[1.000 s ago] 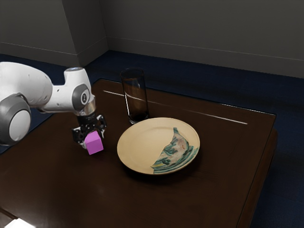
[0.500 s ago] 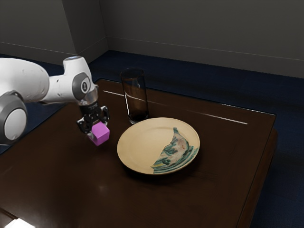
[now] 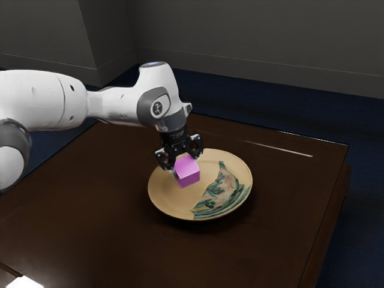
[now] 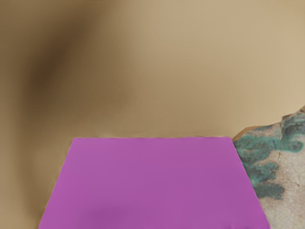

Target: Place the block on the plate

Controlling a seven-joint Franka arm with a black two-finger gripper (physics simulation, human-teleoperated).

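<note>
In the exterior view my gripper (image 3: 185, 169) is over the plate's left part, shut on the pink-purple block (image 3: 188, 172). The block hangs slightly tilted between the fingers, in front of the plate (image 3: 165, 201); how much height separates the two is hard to tell. The round plate is cream with a green and grey painted patch. The wrist view has the block (image 4: 155, 183) large at its lower edge, with the plate's cream surface (image 4: 190, 71) and part of the painted patch behind it.
A dark brown table (image 3: 90, 222) carries the plate. The tall dark glass seen earlier behind the plate is now hidden by my arm and hand. The table's far edge runs behind the plate, with blue floor beyond.
My gripper has carried the block toward the exterior view's right, from beside the plate to over it. It was held in all the exterior frames. The plate has stayed where it was.
</note>
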